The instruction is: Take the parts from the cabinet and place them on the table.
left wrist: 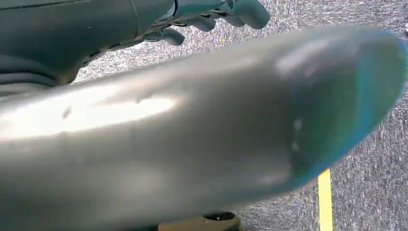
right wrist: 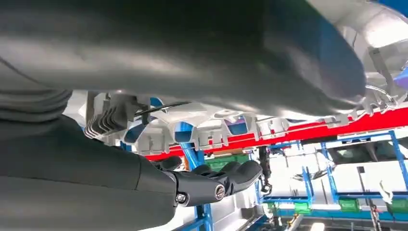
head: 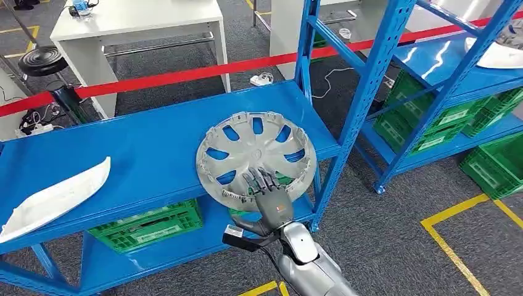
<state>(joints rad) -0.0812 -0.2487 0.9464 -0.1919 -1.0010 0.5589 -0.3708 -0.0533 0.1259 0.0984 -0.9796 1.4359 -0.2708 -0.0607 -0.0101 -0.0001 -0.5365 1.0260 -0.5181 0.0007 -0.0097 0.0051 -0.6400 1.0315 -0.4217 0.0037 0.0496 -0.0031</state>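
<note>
Gripped the wheel cover (head: 256, 157) at its near rim with the right hand (head: 271, 200), dark fingers (head: 262, 182) laid over the top face and, by the right wrist view, the thumb on the other side of the rim. Rested flat on the blue shelf (head: 148, 148), with the near part of the wheel cover hanging over the shelf's front edge. Could not tell the state of the left hand (left wrist: 96, 29): fingers somewhat curled above grey carpet, much hidden by a blurred silver shape.

Just right of the wheel cover, stood close against a blue upright post (head: 364, 105), near to its rim. Well left of the wheel cover, left on the same shelf a white curved part (head: 55, 197), with bare blue surface between. Below the wheel cover, kept green crates (head: 148, 225) on the lower level. Behind the wheel cover, stretched a red tape (head: 185, 75) across, and further behind stood a white counter (head: 135, 18). Far right of the wheel cover, marked yellow lines (head: 450, 246) on open grey floor, beside a second rack (head: 456, 68).
</note>
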